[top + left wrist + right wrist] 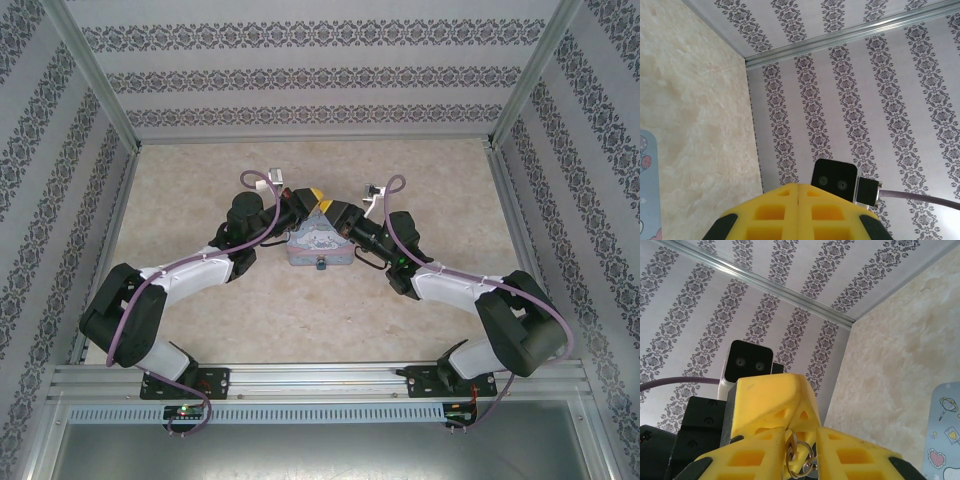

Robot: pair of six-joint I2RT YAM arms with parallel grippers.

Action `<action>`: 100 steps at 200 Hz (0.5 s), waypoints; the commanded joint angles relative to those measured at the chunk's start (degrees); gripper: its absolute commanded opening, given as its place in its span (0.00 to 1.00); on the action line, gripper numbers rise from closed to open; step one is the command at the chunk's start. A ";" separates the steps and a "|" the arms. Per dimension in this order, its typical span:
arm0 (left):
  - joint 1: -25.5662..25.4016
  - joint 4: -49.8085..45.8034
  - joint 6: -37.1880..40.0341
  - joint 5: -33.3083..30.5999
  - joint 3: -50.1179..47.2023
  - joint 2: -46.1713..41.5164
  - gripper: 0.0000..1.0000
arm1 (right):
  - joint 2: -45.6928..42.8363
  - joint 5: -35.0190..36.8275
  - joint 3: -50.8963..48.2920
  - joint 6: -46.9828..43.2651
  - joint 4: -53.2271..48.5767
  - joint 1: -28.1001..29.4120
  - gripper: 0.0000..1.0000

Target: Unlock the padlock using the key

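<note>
My left gripper hangs over the back of the pale blue tin. Its yellow fingers are pressed together. In the right wrist view they form a closed wedge whose tip reaches down to the key's silvery rings. The key's blade is hidden there. My right gripper faces it from the right, its jaws apart with the rings hanging in the gap, close against the left finger. A small dark padlock sits at the tin's near edge.
The tin lies mid-table on beige marbled ground, showing at the edge of both wrist views. Patterned walls with metal rails close in the back and both sides. Purple cables loop off both wrists.
</note>
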 commanded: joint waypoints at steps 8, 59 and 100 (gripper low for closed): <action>0.32 1.74 2.29 0.96 0.21 -0.81 0.00 | 1.00 -0.05 1.94 0.04 1.56 0.51 0.24; 0.19 -0.11 4.14 1.74 1.09 -0.85 0.00 | 1.76 -0.64 2.87 0.17 1.20 0.56 0.24; -0.16 -2.05 5.63 1.61 2.10 -1.02 0.00 | 2.67 -1.24 3.27 0.31 1.20 0.82 0.21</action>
